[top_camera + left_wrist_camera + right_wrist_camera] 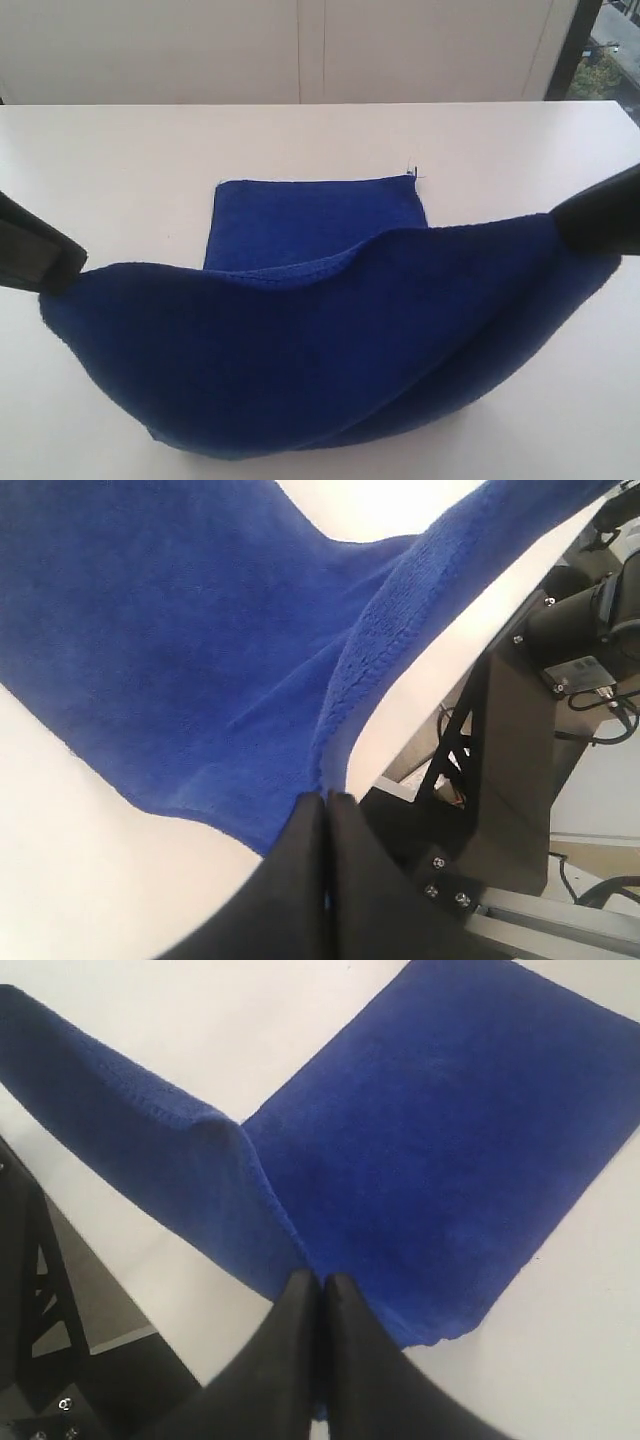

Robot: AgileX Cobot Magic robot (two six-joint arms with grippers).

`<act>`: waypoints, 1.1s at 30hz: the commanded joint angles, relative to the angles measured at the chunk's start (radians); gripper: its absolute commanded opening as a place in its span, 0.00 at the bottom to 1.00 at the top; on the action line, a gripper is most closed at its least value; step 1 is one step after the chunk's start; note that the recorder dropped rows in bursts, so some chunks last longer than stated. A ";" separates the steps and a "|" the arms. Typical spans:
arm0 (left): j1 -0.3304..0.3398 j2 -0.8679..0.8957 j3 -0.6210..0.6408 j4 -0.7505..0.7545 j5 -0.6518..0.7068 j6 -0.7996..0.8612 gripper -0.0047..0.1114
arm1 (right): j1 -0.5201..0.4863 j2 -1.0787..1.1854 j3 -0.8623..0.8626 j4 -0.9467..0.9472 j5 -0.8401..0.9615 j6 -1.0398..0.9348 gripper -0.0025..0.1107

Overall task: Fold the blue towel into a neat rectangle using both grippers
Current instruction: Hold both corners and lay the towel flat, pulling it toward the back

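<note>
The blue towel is lifted at its near end and sags in a curve between both grippers, while its far part lies flat on the white table. My left gripper is shut on the towel's left corner; the left wrist view shows its jaws pressed together on the blue towel hem. My right gripper is shut on the right corner, its jaws closed on the blue towel. A thin loose thread shows at the far right corner.
The table's far edge meets a pale wall. A dark window frame stands at the back right. Black arm base parts and cables sit beside the table's near edge.
</note>
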 commanded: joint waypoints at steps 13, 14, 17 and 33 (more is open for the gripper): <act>-0.007 0.079 0.086 0.102 -0.174 -0.001 0.04 | 0.003 0.114 0.085 -0.118 -0.170 0.001 0.02; -0.007 0.094 0.086 0.102 -0.188 -0.001 0.04 | 0.003 0.126 0.085 -0.142 -0.189 0.001 0.02; -0.007 0.140 0.090 0.100 -0.236 -0.001 0.04 | 0.003 0.168 0.085 -0.166 -0.230 0.001 0.02; -0.007 0.376 0.089 0.191 -0.629 0.051 0.04 | 0.003 0.445 0.085 -0.207 -0.498 0.001 0.02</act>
